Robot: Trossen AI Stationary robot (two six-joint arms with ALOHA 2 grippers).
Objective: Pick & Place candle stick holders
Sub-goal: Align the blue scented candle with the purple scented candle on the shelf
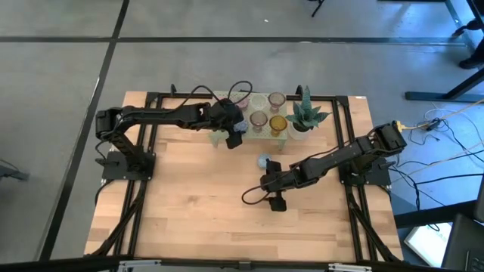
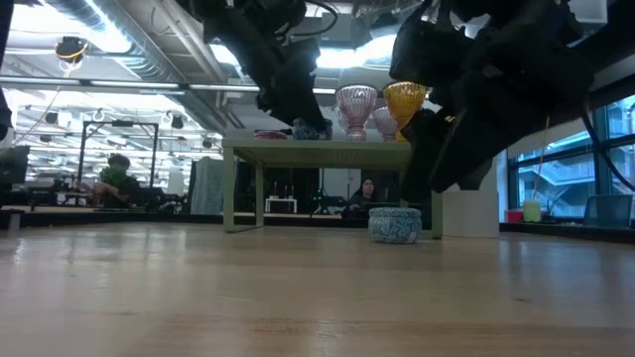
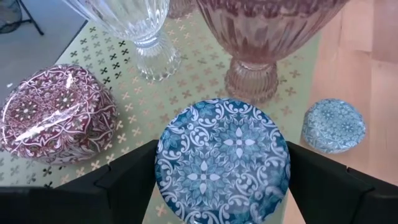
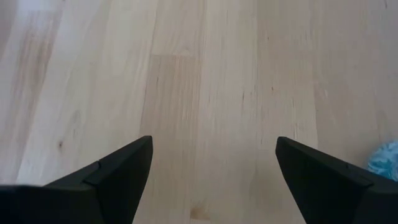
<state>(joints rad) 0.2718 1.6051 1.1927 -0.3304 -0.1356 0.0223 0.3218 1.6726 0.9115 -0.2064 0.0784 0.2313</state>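
My left gripper (image 3: 222,163) is over the near edge of the pale green perforated stand (image 3: 118,68), shut on a dark blue patterned round holder (image 3: 222,158). A maroon patterned holder (image 3: 56,115), a clear stemmed holder (image 3: 134,25) and a mauve stemmed holder (image 3: 261,37) stand on the stand. A pale blue holder (image 1: 262,161) sits on the table in front of the stand. My right gripper (image 1: 266,181) hovers open and empty over the table, just near of the pale blue holder. My left gripper pinches the dark blue holder between its two fingers, one on each side of its round wall (image 3: 163,177). The fingers come from above, slanting toward the right. In the low view the holder (image 2: 312,129) is level with the stand's top; I cannot tell whether it rests there.
An amber holder (image 2: 405,99) and a pink holder (image 2: 357,99) also stand on the stand. The spiky potted plant (image 1: 306,115) is at the stand's right end. Bare wood table (image 1: 189,204) lies toward the near edge. A person sits in the room beyond.
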